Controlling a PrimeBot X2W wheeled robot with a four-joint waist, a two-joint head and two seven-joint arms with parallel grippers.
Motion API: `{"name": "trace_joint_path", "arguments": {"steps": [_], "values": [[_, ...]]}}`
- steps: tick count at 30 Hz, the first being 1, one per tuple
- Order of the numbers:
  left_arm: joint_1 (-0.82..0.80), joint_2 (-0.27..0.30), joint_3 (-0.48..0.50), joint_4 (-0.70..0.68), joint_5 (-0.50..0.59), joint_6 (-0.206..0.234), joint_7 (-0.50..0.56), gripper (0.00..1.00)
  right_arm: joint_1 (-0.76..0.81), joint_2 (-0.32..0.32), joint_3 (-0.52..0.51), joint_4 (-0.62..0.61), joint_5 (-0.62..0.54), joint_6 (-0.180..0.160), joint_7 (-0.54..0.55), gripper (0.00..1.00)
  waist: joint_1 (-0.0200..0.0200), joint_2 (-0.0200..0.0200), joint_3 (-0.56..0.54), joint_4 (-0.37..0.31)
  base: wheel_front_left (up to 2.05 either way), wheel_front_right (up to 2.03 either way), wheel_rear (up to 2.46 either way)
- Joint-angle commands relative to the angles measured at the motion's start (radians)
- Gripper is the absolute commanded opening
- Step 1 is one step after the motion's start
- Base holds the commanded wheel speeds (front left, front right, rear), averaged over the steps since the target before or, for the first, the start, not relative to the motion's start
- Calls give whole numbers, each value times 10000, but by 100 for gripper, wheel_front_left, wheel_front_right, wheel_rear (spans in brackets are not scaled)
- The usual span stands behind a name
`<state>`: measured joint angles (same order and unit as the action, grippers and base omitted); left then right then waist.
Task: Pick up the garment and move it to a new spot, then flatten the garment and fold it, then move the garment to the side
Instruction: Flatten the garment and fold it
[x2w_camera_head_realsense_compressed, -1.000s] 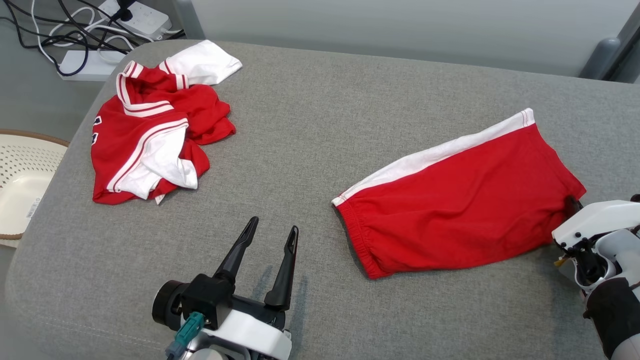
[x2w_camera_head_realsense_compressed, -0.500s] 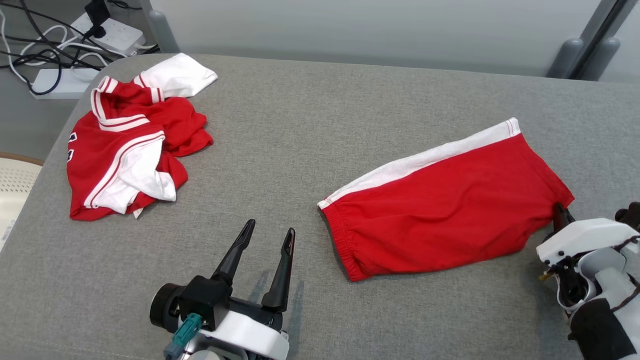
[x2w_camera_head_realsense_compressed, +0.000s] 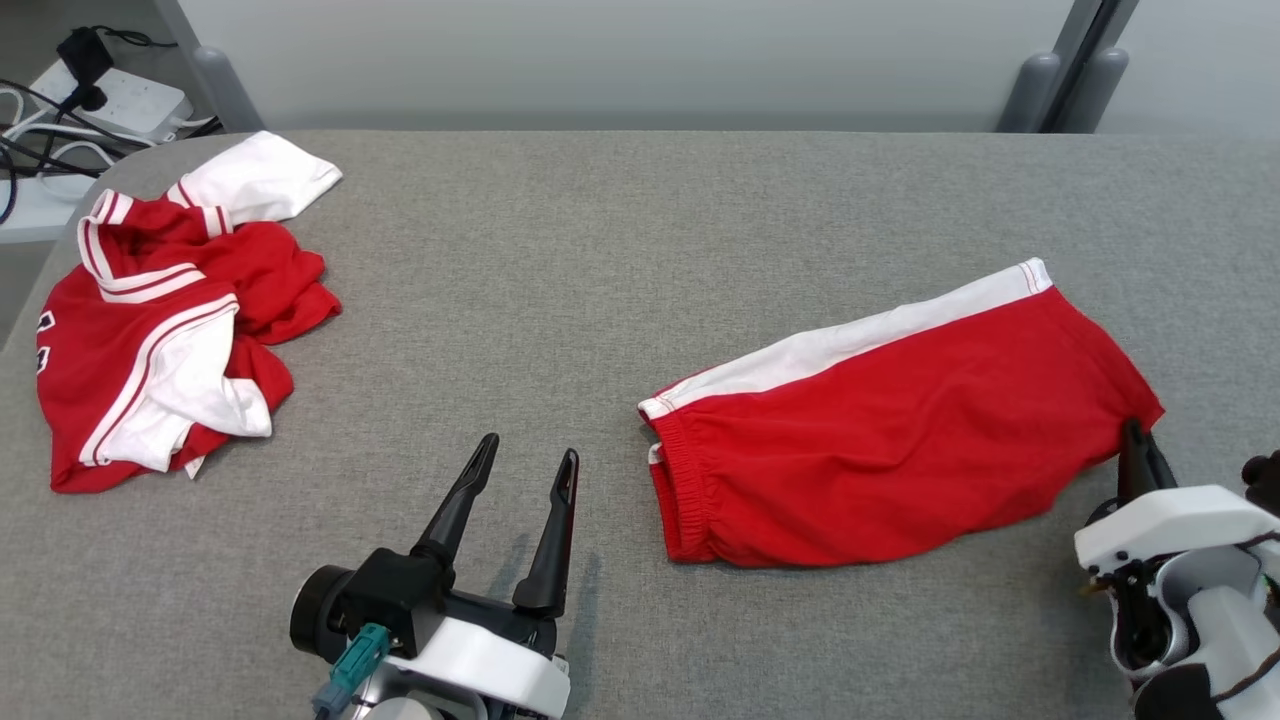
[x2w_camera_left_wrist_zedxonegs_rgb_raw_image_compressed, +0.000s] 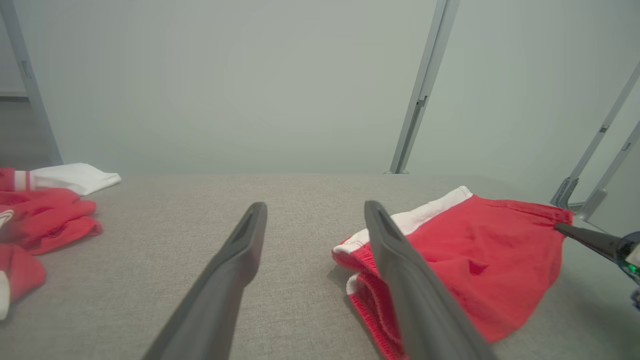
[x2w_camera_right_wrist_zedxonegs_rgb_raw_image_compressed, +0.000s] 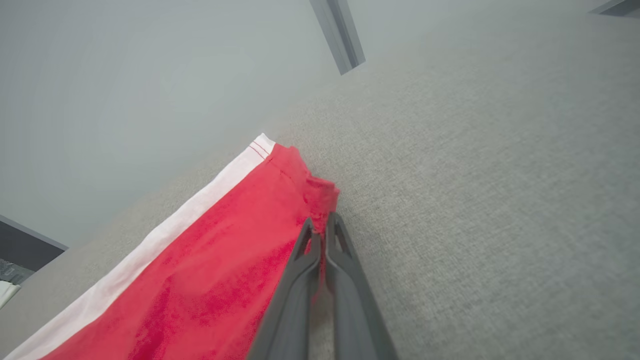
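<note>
My right tool (x2w_camera_right_wrist_zedxonegs_rgb_raw_image_compressed: 320, 225) clamps the red shorts (x2w_camera_head_realsense_compressed: 900, 440) at four o'clock to drag them; left tool (x2w_camera_head_realsense_compressed: 525, 462) hangs spread.

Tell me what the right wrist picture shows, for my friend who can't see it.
The right gripper has its two long dark fingers pinched shut on a corner of the red cloth shorts with a white side stripe. The shorts lie on a grey woven fabric surface, with a pale wall beyond.

white print on the jersey (x2w_camera_head_realsense_compressed: 150, 330) is unreadable.
</note>
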<state>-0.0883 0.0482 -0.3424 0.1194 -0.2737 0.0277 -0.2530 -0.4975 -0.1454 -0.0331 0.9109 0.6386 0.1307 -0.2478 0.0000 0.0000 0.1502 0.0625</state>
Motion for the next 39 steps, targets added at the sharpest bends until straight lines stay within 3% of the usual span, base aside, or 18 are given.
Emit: {"name": "trace_joint_path", "arguments": {"steps": [1, 14, 22, 28, 36, 37, 38, 39], "values": [[-138, 20, 353, -261, 61, 38, -88, 100, 348, 252, -28, -455, -428, 0, -137, 0, 0, 0, -22, -155, 0, 0, 0], [-92, 20, 429, -215, 68, 4, -88, 100, 1378, 925, -1656, -1325, -2301, 0, -138, 0, 0, 0, -112, -592, 0, 0, 0], [-57, 20, 423, -187, 43, 19, -88, 100, 1670, 949, -1749, -1101, -2872, 0, -139, 0, 0, 0, -153, -711, 0, 0, 0], [-54, 20, 459, -182, 41, 14, -88, 100, 1728, 950, -1600, -986, -2828, 0, -139, 4, 0, 0, -123, -802, 0, 0, 0], [-61, 20, 496, -156, 62, -22, -88, 100, 1872, 951, -1315, -834, -2569, 0, -139, 0, 0, 0, -94, -862, 0, 0, 0], [-62, 20, 501, -146, 54, -16, -88, 100, 1944, 951, -1224, -815, -2494, 0, -139, 12, 0, 0, -87, -879, 0, 0, 0], [-64, 20, 503, -146, 52, -13, -88, 100, 1984, 951, -1200, -847, -2479, 0, -139, 48, 0, 0, -85, -889, 0, 0, 0], [-66, 20, 507, -147, 53, -10, -88, 100, 2026, 951, -1185, -903, -2498, 0, -139, 100, 0, 0, -79, -902, 0, 0, 0]]}}
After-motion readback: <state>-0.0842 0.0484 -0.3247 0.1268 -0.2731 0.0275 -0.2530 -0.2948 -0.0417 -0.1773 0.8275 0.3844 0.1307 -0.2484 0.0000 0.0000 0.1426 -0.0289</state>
